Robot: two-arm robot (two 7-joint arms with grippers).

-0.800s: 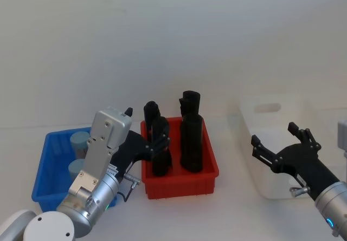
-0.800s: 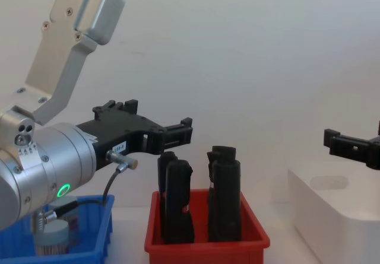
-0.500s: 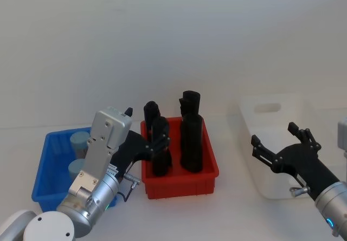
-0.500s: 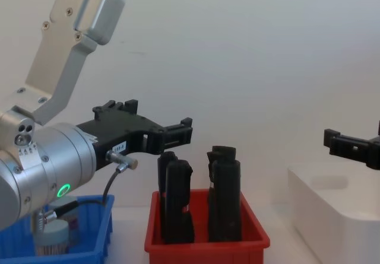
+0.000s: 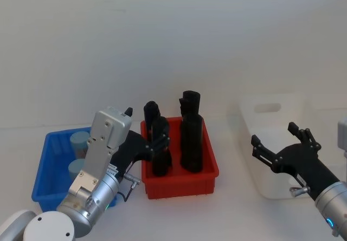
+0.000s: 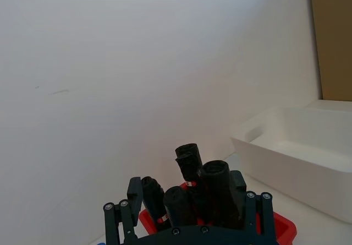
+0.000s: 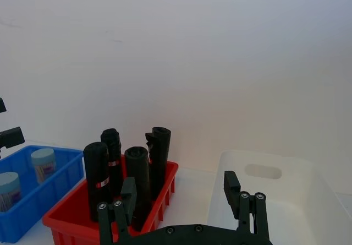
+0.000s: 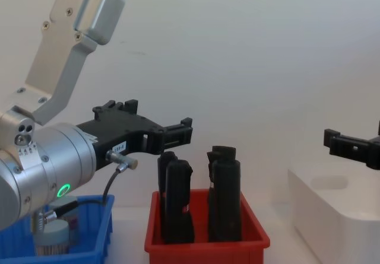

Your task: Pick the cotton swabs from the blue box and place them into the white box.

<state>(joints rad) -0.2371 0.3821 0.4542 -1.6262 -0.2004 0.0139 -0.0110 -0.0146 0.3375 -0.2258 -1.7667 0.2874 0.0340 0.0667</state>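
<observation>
The blue box [image 5: 51,197] sits low on the outer side of the left gripper [image 5: 145,126] and holds two jars of cotton swabs [image 5: 79,140]. Just ahead of that gripper's fingertips is the red bin [image 5: 181,184] (four black cylinders [image 5: 191,143] stand in it). Its fingers are spread wide and grip nothing. The white box [image 5: 265,116] lies just beyond the right gripper [image 5: 275,134], which is likewise spread and empty.

Bright blue box [image 5: 45,161], red bin [image 5: 179,186], black cylinders [image 5: 191,141], white box [image 5: 259,128]
</observation>
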